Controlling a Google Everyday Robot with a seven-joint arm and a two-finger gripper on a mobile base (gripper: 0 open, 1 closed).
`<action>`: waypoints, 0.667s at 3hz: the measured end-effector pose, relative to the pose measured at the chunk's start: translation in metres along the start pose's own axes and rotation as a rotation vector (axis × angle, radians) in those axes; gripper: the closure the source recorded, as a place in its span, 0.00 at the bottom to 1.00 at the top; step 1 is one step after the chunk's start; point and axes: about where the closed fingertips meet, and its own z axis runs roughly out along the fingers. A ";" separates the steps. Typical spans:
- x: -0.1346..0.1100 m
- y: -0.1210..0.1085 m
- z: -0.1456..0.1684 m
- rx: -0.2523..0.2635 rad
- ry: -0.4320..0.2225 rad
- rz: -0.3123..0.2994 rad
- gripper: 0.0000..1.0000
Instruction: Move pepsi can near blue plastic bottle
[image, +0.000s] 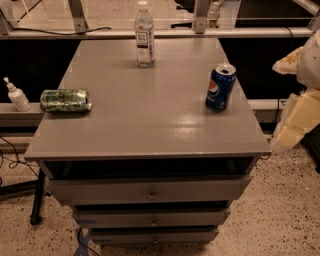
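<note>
The pepsi can (220, 88) is dark blue with the round logo and a silver top. It stands upright near the right edge of the grey cabinet top (150, 115). The blue plastic bottle (144, 35) is clear, with a white cap and a white-and-dark label, and stands upright at the back middle of the top. My gripper (296, 107) shows as cream and white parts at the right edge of the view, beside the cabinet and right of the can, touching nothing.
A green patterned can (65, 100) lies on its side near the left edge of the top. A small white pump bottle (16, 95) stands on a ledge left of the cabinet. Drawers (150, 192) face front. A rail and posts run behind the cabinet.
</note>
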 end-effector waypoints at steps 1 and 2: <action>0.023 -0.006 0.038 -0.013 -0.181 0.150 0.00; 0.029 -0.033 0.066 0.019 -0.360 0.270 0.00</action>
